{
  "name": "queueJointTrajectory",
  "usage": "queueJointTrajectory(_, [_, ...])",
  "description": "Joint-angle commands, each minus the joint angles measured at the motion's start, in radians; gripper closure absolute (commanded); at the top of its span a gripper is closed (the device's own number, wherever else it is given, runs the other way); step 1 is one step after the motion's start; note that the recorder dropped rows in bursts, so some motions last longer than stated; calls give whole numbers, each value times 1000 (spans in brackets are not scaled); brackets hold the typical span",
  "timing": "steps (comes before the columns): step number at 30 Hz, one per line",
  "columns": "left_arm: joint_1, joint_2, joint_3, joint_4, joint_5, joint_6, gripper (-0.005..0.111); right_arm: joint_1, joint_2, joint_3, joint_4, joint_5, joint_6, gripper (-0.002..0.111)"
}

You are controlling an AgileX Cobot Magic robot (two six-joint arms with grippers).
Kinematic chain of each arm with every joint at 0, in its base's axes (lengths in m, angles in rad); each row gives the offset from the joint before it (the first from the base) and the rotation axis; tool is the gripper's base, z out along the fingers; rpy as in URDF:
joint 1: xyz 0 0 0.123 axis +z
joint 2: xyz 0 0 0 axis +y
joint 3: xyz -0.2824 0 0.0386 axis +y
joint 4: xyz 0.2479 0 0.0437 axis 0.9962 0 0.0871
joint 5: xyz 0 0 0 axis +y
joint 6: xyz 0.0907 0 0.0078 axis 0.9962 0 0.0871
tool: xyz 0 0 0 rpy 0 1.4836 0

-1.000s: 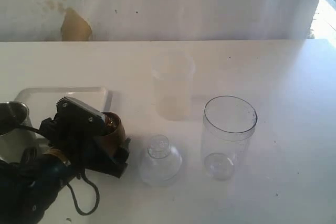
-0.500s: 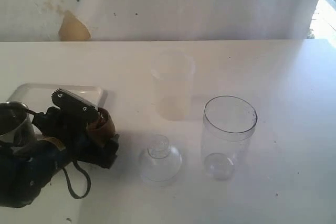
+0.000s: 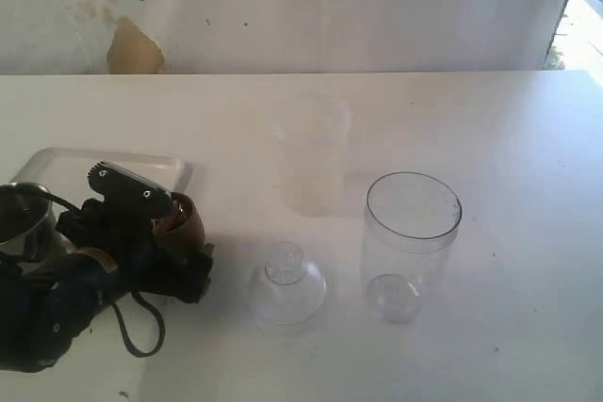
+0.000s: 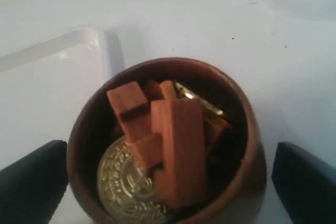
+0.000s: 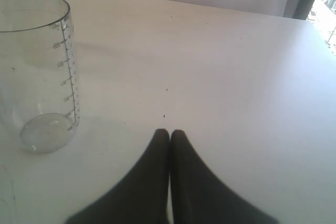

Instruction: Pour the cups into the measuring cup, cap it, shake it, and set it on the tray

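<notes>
Well, left claw [image 4: 169,179] straddles the wooden cup [image 4: 244,166], jaws released, with a gap showing on one side. The cup is at the lid's [image 3: 286,281] 9 o'clock and the measuring cup [image 3: 409,242] at its 3. Right claw [image 5: 169,134] is clenched, empty. Risks: the round cup slips, the blocks [image 4: 176,145] and coin [image 4: 123,182] spill, or the lid gets knocked.

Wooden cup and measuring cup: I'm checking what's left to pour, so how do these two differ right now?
The wooden cup is brown and opaque; the measuring cup is clear with a printed scale. The wooden cup holds wooden blocks and a gold coin; the measuring cup is empty. The wooden cup sits between the fingers of the left tool; the measuring cup stands free, apart from the shut right tool. Both are round and open-topped.
</notes>
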Motion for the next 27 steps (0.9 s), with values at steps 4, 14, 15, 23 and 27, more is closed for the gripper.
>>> queueJointTrajectory(4, [5, 3, -10, 7, 18, -91, 2, 0, -4, 1, -2, -13, 2, 108])
queueJointTrajectory(14, [7, 12, -60, 7, 27, -102, 2, 0, -4, 1, -2, -13, 2, 108])
queueJointTrajectory(15, [7, 11, -60, 7, 27, -95, 2, 0, -4, 1, -2, -13, 2, 108])
queueJointTrajectory(23, [7, 11, -63, -8, 44, -92, 2, 0, -4, 1, -2, -13, 2, 108])
queueJointTrajectory(27, [7, 11, -62, -8, 50, -111, 2, 0, -4, 1, -2, -13, 2, 108])
